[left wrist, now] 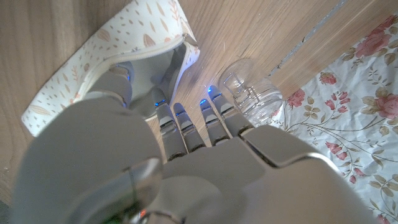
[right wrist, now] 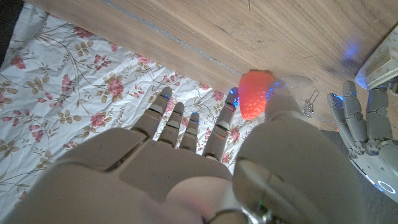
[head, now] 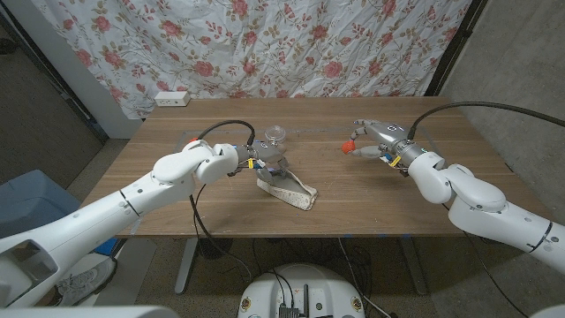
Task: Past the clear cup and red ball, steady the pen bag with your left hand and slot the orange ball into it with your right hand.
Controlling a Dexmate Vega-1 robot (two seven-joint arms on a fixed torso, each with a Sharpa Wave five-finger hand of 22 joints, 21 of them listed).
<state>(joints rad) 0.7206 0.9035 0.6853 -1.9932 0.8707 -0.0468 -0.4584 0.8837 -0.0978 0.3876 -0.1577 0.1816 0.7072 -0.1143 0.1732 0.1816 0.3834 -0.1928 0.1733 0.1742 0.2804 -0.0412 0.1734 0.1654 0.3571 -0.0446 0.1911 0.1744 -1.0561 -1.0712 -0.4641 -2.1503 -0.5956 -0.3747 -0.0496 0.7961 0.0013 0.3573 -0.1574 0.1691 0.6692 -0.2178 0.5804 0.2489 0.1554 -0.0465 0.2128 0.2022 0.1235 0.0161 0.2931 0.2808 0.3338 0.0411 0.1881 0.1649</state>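
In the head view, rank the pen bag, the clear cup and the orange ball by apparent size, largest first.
1. Pen bag, clearly the largest, lying under the left hand.
2. Clear cup.
3. Orange ball, pinched in the right hand.
The cup stands farther from the camera and the ball is partly hidden, so their order is unsure.

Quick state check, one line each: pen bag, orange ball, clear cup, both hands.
pen bag: lying on the table, mouth open, steadied at its open end.
orange ball: off the table, pinched in the right hand, not yet in the bag.
clear cup: upright on the table behind the bag, has metal paper clips in it.
left hand: holding the bag's open end.
right hand: raised over the table, holding the ball, apart from the bag.
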